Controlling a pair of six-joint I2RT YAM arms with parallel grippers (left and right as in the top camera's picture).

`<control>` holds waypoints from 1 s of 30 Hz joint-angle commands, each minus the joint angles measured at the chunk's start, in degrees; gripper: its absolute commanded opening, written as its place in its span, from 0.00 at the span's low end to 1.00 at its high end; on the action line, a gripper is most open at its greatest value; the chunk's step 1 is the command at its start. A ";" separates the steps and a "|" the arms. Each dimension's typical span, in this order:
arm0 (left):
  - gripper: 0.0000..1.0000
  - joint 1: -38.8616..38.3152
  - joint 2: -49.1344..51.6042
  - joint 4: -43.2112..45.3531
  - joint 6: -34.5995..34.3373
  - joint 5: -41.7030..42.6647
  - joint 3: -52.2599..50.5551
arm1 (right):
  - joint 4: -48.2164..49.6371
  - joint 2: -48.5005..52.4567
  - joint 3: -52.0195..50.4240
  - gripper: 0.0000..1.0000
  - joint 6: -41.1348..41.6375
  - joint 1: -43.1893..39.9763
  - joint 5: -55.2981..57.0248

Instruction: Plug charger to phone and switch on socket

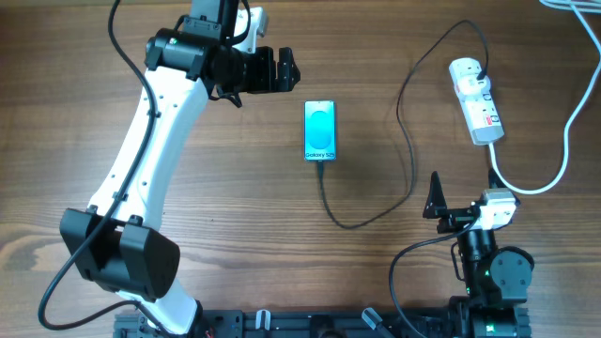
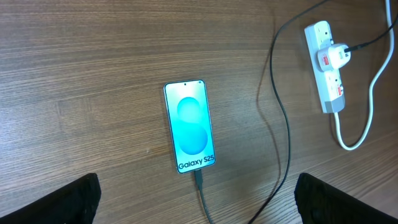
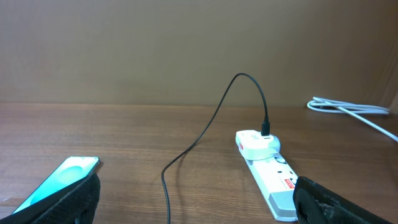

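Left wrist: "Galaxy S25" on phone (image 2: 189,126), charger (image 2: 198,182) at its end; left pincer (image 2: 198,202), right pincer (image 3: 199,202) wide.

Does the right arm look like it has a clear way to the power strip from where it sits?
Probably yes. The right hand is open and faces the socket across bare table; the charger cable runs off to its left, the white cord to its right.

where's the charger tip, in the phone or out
In. The charger tip joins the bottom edge of the Galaxy S25 phone, below the lettering, no gap in the left wrist view.
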 commanded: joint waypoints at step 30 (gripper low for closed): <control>1.00 -1.03 -13.14 3.13 0.55 -12.66 -10.08 | 0.07 -0.68 -0.09 1.00 -0.52 0.28 0.57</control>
